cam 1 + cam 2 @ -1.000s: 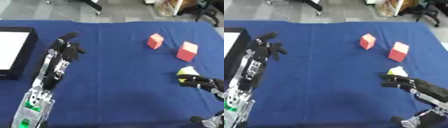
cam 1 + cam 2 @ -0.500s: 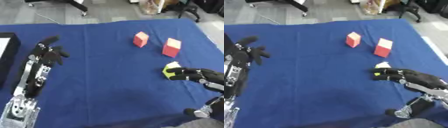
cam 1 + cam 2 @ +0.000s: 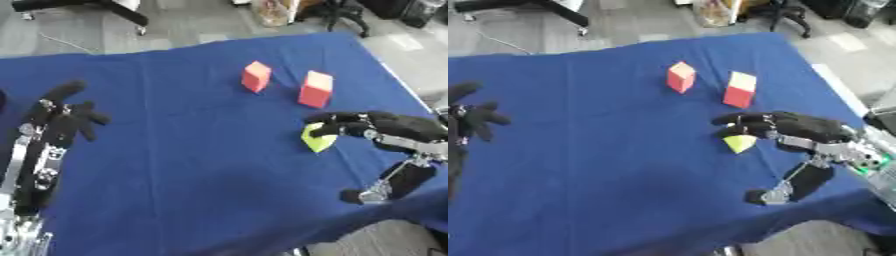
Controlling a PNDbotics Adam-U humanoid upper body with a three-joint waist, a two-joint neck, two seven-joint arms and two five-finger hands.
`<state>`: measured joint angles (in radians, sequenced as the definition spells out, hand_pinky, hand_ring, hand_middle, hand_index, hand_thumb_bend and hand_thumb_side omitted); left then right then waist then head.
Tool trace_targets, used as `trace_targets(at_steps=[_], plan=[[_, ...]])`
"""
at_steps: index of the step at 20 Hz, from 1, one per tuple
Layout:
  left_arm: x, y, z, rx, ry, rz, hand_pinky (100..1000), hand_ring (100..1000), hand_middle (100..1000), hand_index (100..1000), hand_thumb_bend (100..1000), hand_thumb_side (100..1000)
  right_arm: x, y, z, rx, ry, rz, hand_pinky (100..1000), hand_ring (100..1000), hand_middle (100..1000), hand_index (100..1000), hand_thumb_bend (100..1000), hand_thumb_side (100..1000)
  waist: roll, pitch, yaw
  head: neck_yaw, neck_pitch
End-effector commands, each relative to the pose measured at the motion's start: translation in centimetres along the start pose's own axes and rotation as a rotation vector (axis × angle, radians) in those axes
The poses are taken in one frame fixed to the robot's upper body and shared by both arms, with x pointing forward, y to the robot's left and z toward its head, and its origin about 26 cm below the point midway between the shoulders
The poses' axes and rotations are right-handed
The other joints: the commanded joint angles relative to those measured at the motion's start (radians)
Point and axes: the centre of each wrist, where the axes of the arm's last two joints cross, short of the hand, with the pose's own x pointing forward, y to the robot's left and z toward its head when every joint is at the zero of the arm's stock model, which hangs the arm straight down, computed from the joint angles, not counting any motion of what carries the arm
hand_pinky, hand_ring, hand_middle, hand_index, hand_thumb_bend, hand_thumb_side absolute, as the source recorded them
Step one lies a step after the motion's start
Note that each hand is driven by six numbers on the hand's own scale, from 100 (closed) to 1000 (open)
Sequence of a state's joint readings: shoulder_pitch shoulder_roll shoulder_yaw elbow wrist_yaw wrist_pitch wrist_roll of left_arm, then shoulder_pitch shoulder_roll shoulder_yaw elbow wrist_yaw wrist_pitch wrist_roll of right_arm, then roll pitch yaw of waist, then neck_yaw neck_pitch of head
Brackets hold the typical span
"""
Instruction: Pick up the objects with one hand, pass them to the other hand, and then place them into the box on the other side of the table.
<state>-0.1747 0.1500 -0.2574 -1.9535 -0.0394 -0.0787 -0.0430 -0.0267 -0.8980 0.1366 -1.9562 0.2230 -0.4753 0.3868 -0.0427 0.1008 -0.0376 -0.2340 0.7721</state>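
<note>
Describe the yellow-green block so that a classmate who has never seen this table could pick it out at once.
Start at the blue table and go to its right side, where the robot's right hand reaches in. The yellow-green block sits under that hand's fingertips, nearer the robot than the two red blocks; it alone is yellow-green.

Three small blocks on a blue-covered desk, toward its right half.

A small red block stands upright near the far middle, its top face paler, turned a little askew. Just to its right, apart from it, a taller red block also stands upright, with a light yellowish top. Nearer and further right, a yellow-green block sits tilted, one corner pointing down at the cloth; the outstretched black fingers of the open right robot hand are just above its upper side. Whether it touches the cloth cannot be told. No box is in sight.
</note>
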Motion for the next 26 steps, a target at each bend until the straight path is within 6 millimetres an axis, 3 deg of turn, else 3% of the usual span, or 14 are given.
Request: trace_targets(at_steps=[1, 16, 26], plan=[[0.5, 0.1, -0.2, -0.014, -0.019, -0.005, 924, 588, 337, 863, 417, 761, -1.0, -1.1, 0.4, 0.017, 0.048, 0.008, 882, 1000, 1000, 948, 452, 369, 0.000, -0.007, 0.002, -0.007, -0.002], [0.6, 0.0, -0.3, -0.020, -0.025, 0.004, 924, 588, 336, 864, 415, 762, -7.7, -1.1, 0.7, -0.033, 0.214, -0.089, 881, 1000, 1000, 943, 447, 373, 0.012, -0.009, 0.017, -0.011, -0.002], [0.7, 0.0, -0.4, -0.023, -0.027, 0.005, 924, 589, 336, 864, 415, 764, -9.3, -0.1, 1.0, 0.008, 0.248, -0.124, 878, 1000, 967, 928, 443, 370, 0.015, -0.005, 0.021, -0.006, -0.002]])
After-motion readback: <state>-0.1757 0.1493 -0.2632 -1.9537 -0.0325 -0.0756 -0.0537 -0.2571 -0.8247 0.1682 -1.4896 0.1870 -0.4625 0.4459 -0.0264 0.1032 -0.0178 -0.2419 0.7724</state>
